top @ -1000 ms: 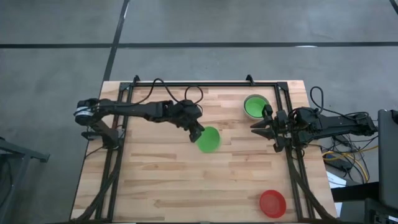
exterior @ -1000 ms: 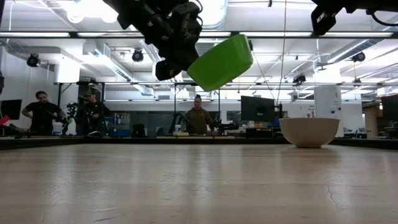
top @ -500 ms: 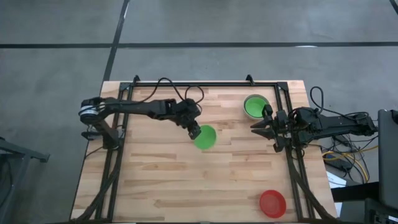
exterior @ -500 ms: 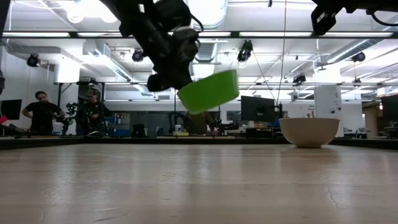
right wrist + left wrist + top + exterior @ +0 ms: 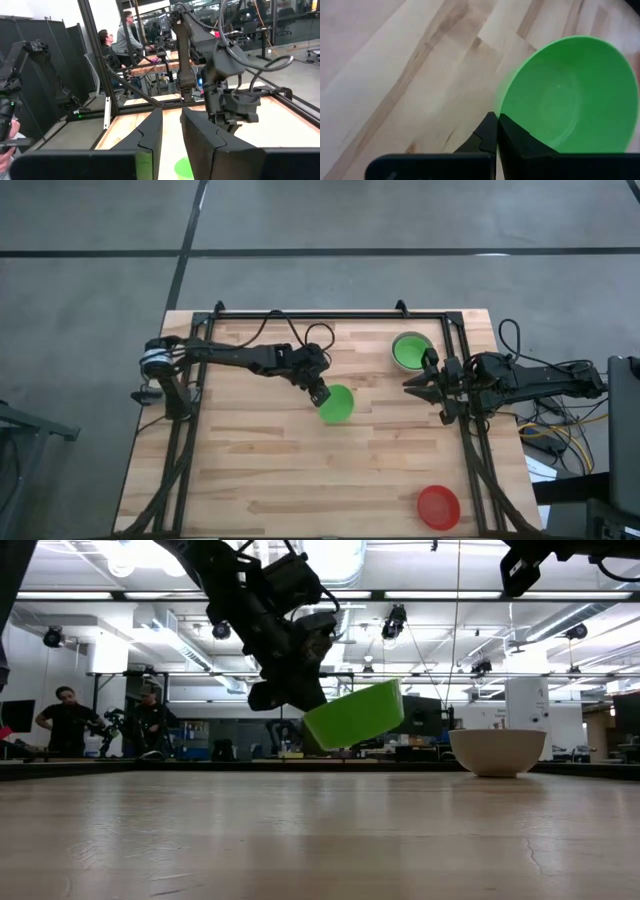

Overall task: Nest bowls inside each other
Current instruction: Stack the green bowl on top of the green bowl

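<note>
Wood-plank counter (image 5: 260, 470) in a lit workshop, left gripper (image 5: 322, 394) clamped on one green bowl (image 5: 337, 404), second green bowl (image 5: 409, 351) nested in a white bowl (image 5: 497, 751), one red bowl (image 5: 438, 507), right gripper (image 5: 419, 380) parted, empty.

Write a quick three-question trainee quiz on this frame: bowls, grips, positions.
1. True or false: the left gripper holds the bright green round plastic bowl by its rim, clear of the wooden table.
2. What sits inside the pale grey-white round bowl? A) red bowl B) green bowl C) nothing
3. Where is the red round plastic bowl relative to the right gripper?

Key: 1. True; it hangs tilted above the table in the low view. 2. B. 3. Apart from it, alone near the table's front right corner.
</note>
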Controlling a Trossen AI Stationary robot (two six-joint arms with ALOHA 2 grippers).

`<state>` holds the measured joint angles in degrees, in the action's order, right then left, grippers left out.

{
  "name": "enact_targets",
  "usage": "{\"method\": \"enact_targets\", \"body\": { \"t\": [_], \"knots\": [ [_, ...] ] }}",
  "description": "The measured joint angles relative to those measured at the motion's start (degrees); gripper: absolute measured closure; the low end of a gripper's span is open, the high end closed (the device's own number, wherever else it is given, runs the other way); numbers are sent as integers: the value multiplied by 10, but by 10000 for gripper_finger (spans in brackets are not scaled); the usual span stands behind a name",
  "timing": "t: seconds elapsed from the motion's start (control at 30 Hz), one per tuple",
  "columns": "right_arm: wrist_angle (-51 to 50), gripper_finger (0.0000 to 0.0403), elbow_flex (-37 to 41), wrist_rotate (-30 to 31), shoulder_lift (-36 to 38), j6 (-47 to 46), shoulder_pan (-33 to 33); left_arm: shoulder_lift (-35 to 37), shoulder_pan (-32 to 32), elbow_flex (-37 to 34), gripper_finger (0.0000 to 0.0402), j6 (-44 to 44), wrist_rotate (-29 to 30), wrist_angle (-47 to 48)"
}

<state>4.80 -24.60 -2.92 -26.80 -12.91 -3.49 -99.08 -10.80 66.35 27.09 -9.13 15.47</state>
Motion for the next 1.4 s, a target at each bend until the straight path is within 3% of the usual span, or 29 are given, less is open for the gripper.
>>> {"method": "enact_targets", "body": {
  "t": [0.53, 1.4],
  "knots": [
    [0, 324, 0, 0, 0, 0, 0, -45, -1, 0, 396, 4, 0, -26],
    [0, 327, 0, 0, 0, 0, 0, -47, -15, 0, 386, 21, 10, -34]
  ]
}}
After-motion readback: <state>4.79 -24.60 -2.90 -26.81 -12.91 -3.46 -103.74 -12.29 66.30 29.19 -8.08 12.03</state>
